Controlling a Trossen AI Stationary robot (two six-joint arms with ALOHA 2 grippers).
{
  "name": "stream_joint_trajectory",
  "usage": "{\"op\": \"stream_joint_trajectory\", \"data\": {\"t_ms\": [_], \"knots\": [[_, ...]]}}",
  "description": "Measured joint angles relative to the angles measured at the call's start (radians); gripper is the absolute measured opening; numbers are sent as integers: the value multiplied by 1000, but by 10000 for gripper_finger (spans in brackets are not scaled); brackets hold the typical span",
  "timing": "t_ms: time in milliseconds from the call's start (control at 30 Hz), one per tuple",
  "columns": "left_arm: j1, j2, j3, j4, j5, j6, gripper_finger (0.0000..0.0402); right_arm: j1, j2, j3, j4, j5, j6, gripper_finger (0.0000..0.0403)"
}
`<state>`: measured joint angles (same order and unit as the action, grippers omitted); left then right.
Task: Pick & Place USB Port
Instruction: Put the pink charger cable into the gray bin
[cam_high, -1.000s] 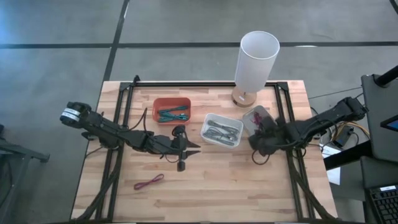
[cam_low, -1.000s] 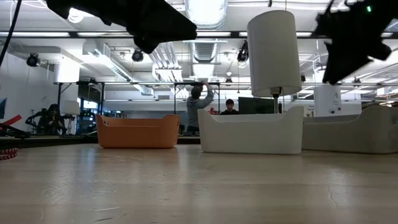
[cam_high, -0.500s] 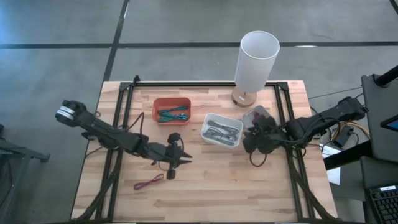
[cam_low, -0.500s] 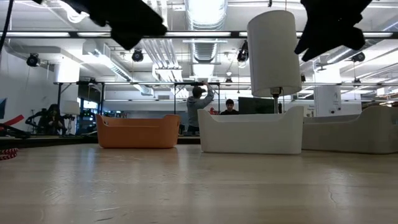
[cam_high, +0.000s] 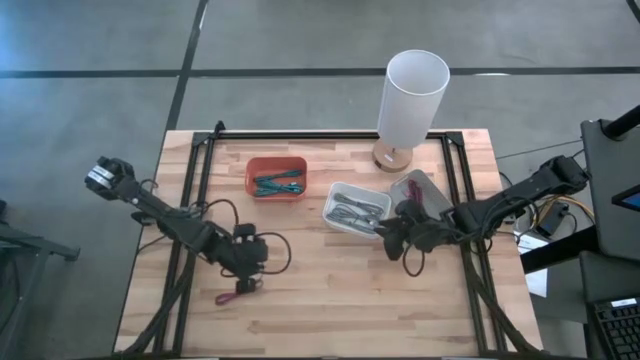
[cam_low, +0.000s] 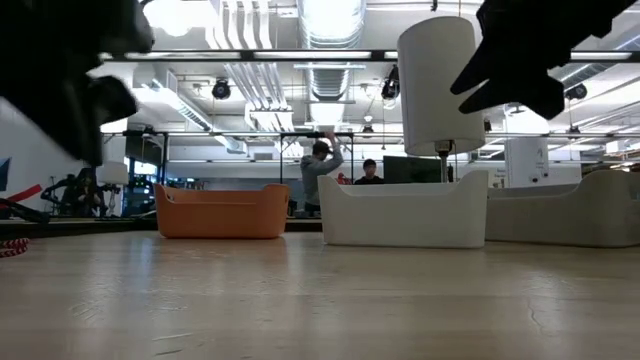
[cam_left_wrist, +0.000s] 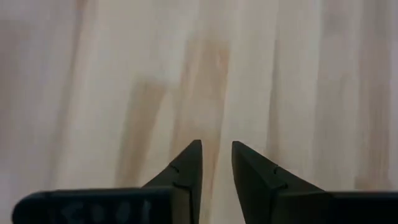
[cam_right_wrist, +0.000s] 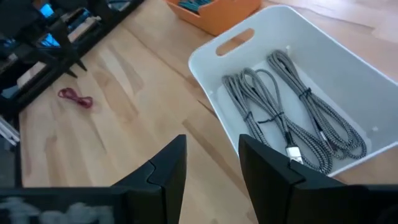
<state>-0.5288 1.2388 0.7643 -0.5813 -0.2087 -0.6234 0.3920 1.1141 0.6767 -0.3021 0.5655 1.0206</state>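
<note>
A thin red cable (cam_high: 238, 292) lies in a loose loop on the wood near the table's near-left part; the right wrist view shows the red cable (cam_right_wrist: 76, 98) too. My left gripper (cam_high: 244, 272) hangs just beside it toward the far side, fingers a little apart (cam_left_wrist: 216, 149) over bare wood, holding nothing. My right gripper (cam_high: 386, 238) is open (cam_right_wrist: 212, 146) and empty, at the near right corner of the white tray (cam_high: 357, 208). That white tray (cam_right_wrist: 292, 118) holds several coiled grey braided cables.
An orange tray (cam_high: 276, 177) with teal cables sits at the far left. A grey container (cam_high: 415, 190) of dark red cables and a tall white lamp (cam_high: 410, 100) stand at the far right. Bare wood lies along the near edge. People show in the room beyond (cam_low: 320, 170).
My left gripper has moved from the table's middle toward the near-left, ending next to the red cable, and shows lower in the low view. My right gripper has moved left from the grey container toward the white tray's corner. The cables and trays have stayed put.
</note>
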Motion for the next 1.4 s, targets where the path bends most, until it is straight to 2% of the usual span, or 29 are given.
{"op": "stream_joint_trajectory", "data": {"t_ms": [100,200,533,767,1067,1400], "knots": [[-21,0,0,-56,83,-93,81,1,0,-14,4,0,4,144],[-55,0,0,-55,150,-111,81,1,0,-21,3,1,4,144],[-166,8,-5,-55,131,-265,81,1,0,-18,10,2,-10,144],[-189,61,-57,-25,117,-338,81,10,0,-18,11,2,-12,144],[-194,126,-128,182,171,-339,81,10,0,-18,23,2,-55,144],[-194,194,-130,190,156,-272,69,9,0,-20,29,17,-123,144]]}}
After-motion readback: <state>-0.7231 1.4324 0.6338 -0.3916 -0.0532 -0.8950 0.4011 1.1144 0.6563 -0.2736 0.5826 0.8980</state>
